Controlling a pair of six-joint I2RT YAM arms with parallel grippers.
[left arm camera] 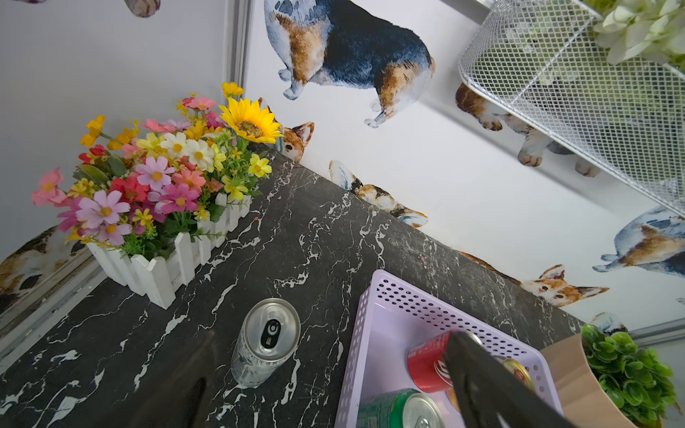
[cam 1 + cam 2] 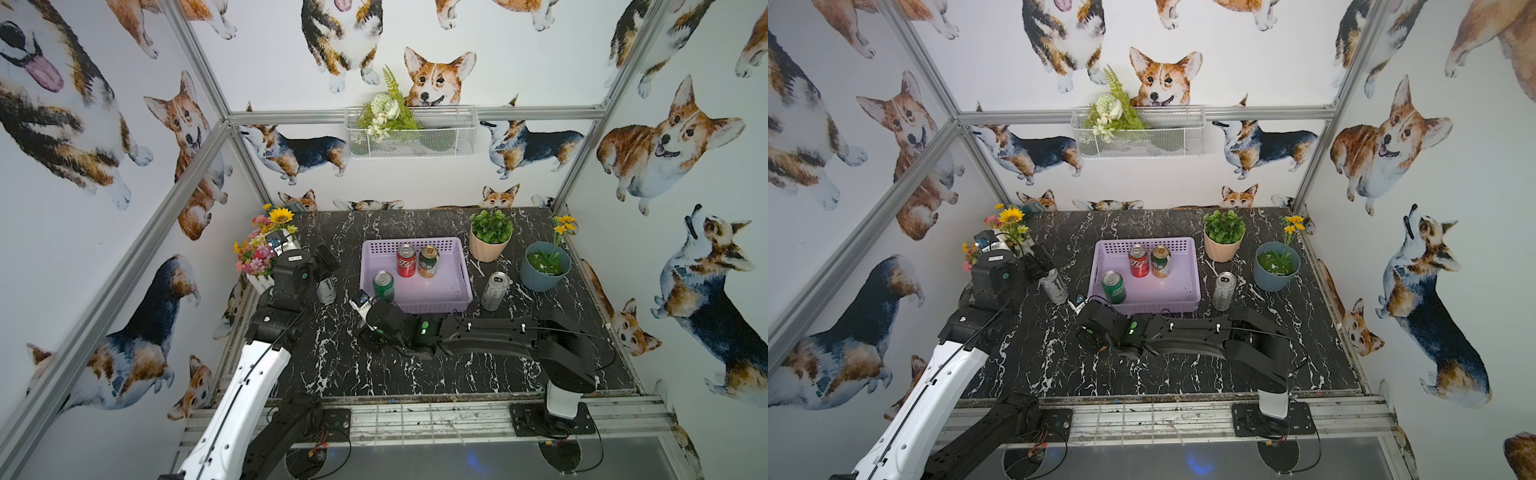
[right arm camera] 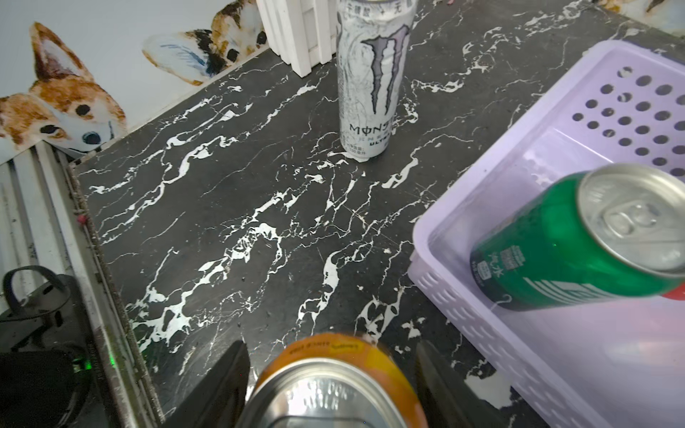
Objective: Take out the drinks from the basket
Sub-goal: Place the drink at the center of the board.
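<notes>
Right wrist view says most about the hold: the right gripper (image 3: 330,355) has its two black fingers (image 3: 226,381) set narrow on either side of the orange can (image 3: 333,389), closed on it. That can shows top-up over the dark marble table (image 3: 222,207), just outside the near left corner of the lilac basket (image 3: 556,370). Whether it rests on the table or hangs above it, I cannot tell.

Both top views show three cans inside the basket (image 2: 415,247). The red can (image 2: 406,262) and the green-gold can (image 2: 428,262) stand upright side by side, touching or nearly so, toward the back. The green can (image 2: 383,286) stands upright in the near left corner, close to the right arm's wrist.

Two silver cans are out on the table. One (image 2: 494,291) stands upright to the right of the basket, between it and the blue pot (image 2: 544,270). The other (image 2: 327,289) stands to the left of the basket, near the white flower box (image 1: 166,270).

Left gripper (image 2: 327,261) hangs over that left silver can with its jaws spread wide. From the left wrist, the can (image 1: 265,344) sits clear of both fingers; one finger (image 1: 482,378) crosses in front of the red can, the other is only a dark blur at the frame's edge.

A leafy plant in a peach pot (image 2: 490,239) stands behind the basket's right corner.
</notes>
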